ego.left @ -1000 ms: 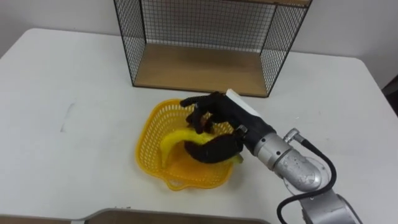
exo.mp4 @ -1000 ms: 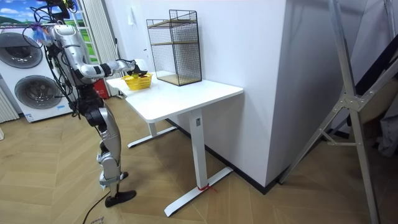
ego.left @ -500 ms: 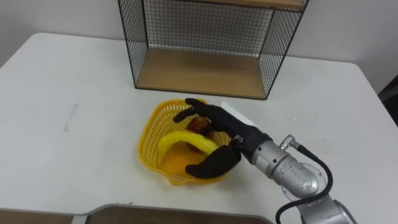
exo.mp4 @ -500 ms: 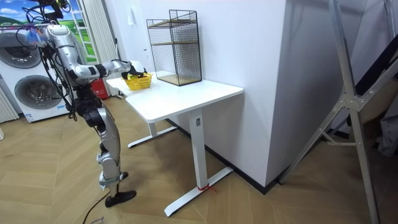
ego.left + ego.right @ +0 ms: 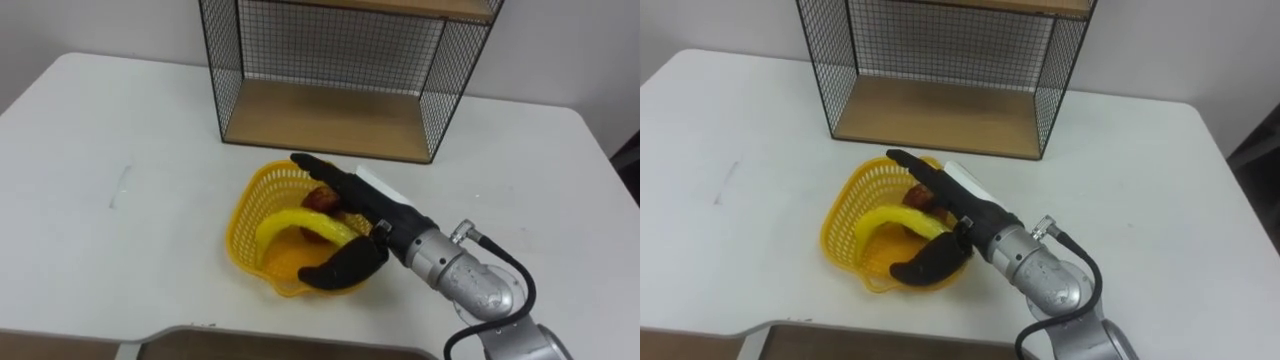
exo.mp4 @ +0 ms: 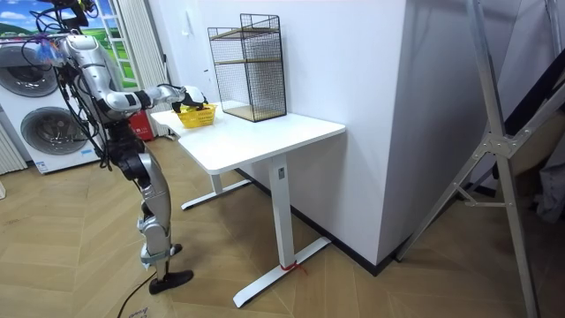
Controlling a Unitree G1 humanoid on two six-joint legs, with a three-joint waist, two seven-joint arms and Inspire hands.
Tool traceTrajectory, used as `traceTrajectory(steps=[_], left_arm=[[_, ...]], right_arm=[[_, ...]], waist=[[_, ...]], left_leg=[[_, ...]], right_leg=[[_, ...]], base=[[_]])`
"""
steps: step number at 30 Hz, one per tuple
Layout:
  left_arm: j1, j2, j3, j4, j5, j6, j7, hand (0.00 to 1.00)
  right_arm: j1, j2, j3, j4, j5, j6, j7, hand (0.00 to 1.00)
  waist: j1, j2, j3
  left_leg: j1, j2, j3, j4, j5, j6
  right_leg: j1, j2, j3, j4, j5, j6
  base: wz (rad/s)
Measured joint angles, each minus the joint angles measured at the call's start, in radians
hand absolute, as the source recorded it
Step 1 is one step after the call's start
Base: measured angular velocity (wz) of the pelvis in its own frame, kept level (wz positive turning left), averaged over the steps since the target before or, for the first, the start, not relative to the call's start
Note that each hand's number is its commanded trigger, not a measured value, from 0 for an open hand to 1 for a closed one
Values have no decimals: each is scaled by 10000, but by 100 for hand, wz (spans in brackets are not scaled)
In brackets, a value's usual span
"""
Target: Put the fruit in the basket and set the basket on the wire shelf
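Nearest the robot, its right hand (image 5: 372, 212) reaches in from the lower right over the yellow plastic mesh basket (image 5: 240, 218). The fingers are stretched out straight above the basket's far rim, and the thumb is held wide apart down at the near rim, so the hand is spread and pinches nothing. In the basket under the hand lies the curved yellow banana (image 5: 290, 219). Its long axis runs roughly left to right, with the arch bowed toward the far side, one end down by the basket's near-left wall and the other passing under the palm. Which end is the stem cannot be told. Just beyond it, touching or nearly so, a small reddish-brown fruit (image 5: 320, 199) sits under the fingers. The basket rests on the white table (image 5: 110, 240), near the open front of the black wire shelf with wooden boards (image 5: 320, 120) but apart from it. The fruit part looks done. Gripping the basket, lifting it and setting it on the shelf's bottom board remain.
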Motion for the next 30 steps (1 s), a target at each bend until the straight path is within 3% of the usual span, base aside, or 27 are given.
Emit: traceTrajectory(steps=[8,10,15,18,21,23,30], left_arm=[[72,-13,425,475,-849,-229,574,0],[177,3,940,791,-1533,-542,876,0],[467,25,1534,969,-3648,-883,2000,0],[647,-7,2414,754,-4452,-1083,3021,0],[970,-5,3254,53,-5756,-1304,4263,0],[1182,-31,3931,-691,-6363,-1558,5311,0],[1637,-171,4849,-3537,-6334,-2369,8261,0]], right_arm=[[139,2,-47,-2,69,-202,-716,0],[148,67,-272,-72,543,-222,-963,0],[161,69,-810,-561,1624,-425,-2223,0],[147,71,-1268,-935,1761,-705,-3006,0],[124,70,-1617,-977,2532,-882,-3882,0],[203,69,-1726,-1079,3020,-882,-4435,0],[577,69,-2486,-1417,3204,-1157,-5338,0]], waist=[[48,99,77],[60,165,112],[33,343,69],[65,470,9],[150,632,-91],[198,693,-86],[357,720,-95]], left_leg=[[-8,1,43,-41,-1,1],[-9,-2,33,-64,0,1],[-11,-13,-32,-81,-1,2],[-11,-12,-67,-104,0,3],[55,-19,-81,-195,36,9],[245,-52,-101,-449,169,5],[255,-99,-87,-501,246,15]], right_leg=[[-40,1,27,-6,0,0],[-38,2,12,-19,0,1],[-26,-14,-86,-21,-2,3],[-27,-9,-88,-42,-2,3],[-1,-16,-84,-35,-2,3],[64,-54,-86,-43,-5,8],[22,-101,6,-58,-13,20]], base=[[0],[0],[4],[1],[0],[0],[-1]])
